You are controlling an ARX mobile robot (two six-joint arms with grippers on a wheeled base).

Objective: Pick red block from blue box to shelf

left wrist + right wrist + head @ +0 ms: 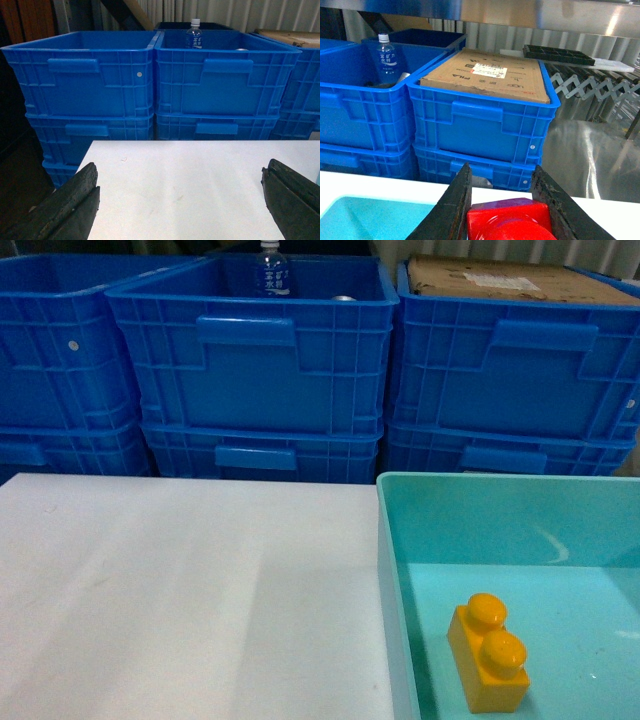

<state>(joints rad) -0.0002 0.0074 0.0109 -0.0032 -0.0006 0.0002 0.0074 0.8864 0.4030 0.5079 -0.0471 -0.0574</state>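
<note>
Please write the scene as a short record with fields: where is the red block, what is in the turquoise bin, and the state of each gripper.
red block: small dark red plastic brick, clamped between the right gripper fingers, raised above the bin
blue box: pale turquoise plastic bin, holding only a yellow two-stud brick
left gripper: open, empty, over the white table
background: stacked dark blue ribbed crates; one holds a water bottle, another a cardboard box
shelf: steel rail above the crates

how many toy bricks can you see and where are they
2: a yellow brick lying in the blue box, and the red block clamped in the right hand. Others may be hidden.
</note>
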